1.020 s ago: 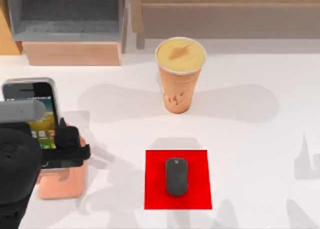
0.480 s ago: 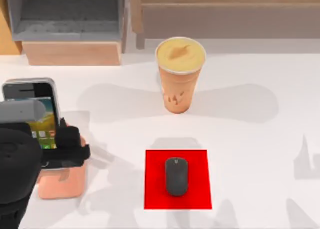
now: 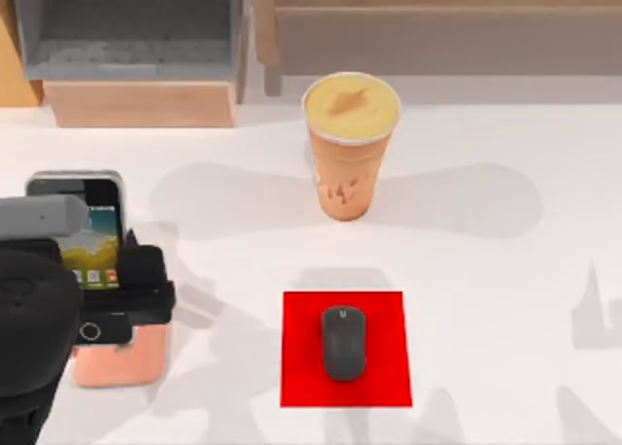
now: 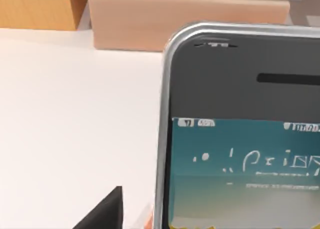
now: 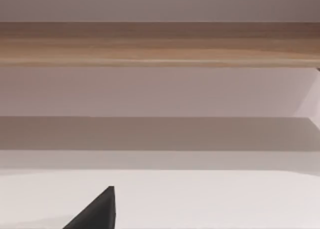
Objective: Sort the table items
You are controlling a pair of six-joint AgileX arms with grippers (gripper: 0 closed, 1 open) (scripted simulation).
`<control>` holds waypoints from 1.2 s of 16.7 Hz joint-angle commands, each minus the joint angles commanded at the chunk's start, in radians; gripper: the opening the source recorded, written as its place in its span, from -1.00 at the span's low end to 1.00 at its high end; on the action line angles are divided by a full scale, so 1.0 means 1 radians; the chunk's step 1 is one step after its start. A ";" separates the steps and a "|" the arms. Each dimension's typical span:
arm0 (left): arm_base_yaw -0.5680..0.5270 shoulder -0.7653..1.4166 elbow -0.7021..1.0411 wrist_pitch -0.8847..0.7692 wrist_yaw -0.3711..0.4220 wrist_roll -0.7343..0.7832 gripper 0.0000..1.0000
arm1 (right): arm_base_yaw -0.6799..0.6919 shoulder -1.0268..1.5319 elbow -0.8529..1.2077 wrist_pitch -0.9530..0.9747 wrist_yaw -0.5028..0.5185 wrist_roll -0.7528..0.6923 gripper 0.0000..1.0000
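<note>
We are on the phone step of the sort: our left pincer (image 3: 121, 290) sits at the left side of the table (image 3: 486, 270), over the pinkish-orange phone stand (image 3: 121, 358), and its dark fingers (image 3: 146, 280) are open around the lower half of the smartphone (image 3: 87, 226), one beside each long edge. The smartphone leans on the phone stand with its lit screen up and its top end pointing away toward the wooden and grey shelf unit (image 3: 136, 47). In the left wrist view the smartphone (image 4: 240, 134) looms close, silver edge and lit screen plain, with one dark fingertip (image 4: 102, 214) low beside it. Right of the phone stand, well apart, the dark grey computer mouse (image 3: 343, 342) lies in the middle of the red mat (image 3: 301, 367); beyond the mat stands the orange cup (image 3: 350, 144), upright and untouched. Our right arm is parked off to the right; the right wrist view shows one dark fingertip (image 5: 97, 211) over bare table, and we cannot tell how its pincer stands. We judge the smartphone seated or nearly so; next, the pincer should back straight off without dragging the smartphone or nudging the phone stand.
</note>
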 joint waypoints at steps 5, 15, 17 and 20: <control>0.000 -0.001 0.000 0.000 0.000 0.000 1.00 | 0.000 0.000 0.000 0.000 0.000 0.000 1.00; -0.140 -0.090 0.001 -0.172 -0.112 -0.116 1.00 | 0.000 0.000 0.000 0.000 0.000 0.000 1.00; -0.166 -0.111 0.000 -0.206 -0.135 -0.139 1.00 | 0.000 0.000 0.000 0.000 0.000 0.000 1.00; -0.168 -0.112 -0.001 -0.208 -0.136 -0.140 1.00 | 0.000 0.000 0.000 0.000 0.000 0.000 1.00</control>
